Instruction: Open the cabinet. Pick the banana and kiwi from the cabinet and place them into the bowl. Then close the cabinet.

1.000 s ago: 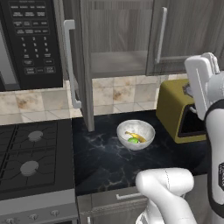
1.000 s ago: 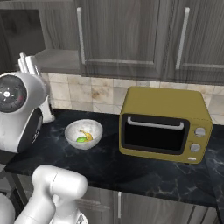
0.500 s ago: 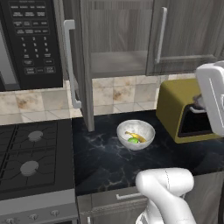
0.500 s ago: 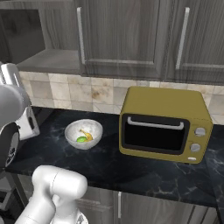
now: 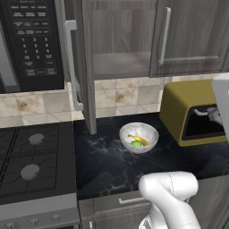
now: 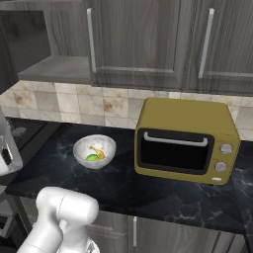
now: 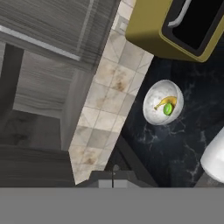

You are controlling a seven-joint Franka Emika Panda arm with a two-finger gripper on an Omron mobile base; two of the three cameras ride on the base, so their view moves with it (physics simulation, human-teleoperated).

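Hand view is looking down w/ the end effector (image 7: 113,171) sitting at the bottom edge, jaws pinched fully together and gripping nothing. Ahead of it and off to the right, the bowl (image 7: 163,102) is resting on the black marbled worktop (image 7: 175,144), w/ the banana (image 7: 166,102) and kiwi (image 7: 168,109) lying inside, touching each other. Further ahead, past the bowl, the olive toaster oven (image 7: 170,26) is standing on the same worktop. Up and to the left of the end effector, the cabinet (image 7: 52,43) is hanging over the tiled backsplash (image 7: 105,105). Left base view is showing the cabinet's left door (image 5: 82,62) swung out, grey shelf (image 5: 120,65) bare, right door (image 5: 188,36) closed, microwave (image 5: 33,42) beside it, stove (image 5: 31,156) below.
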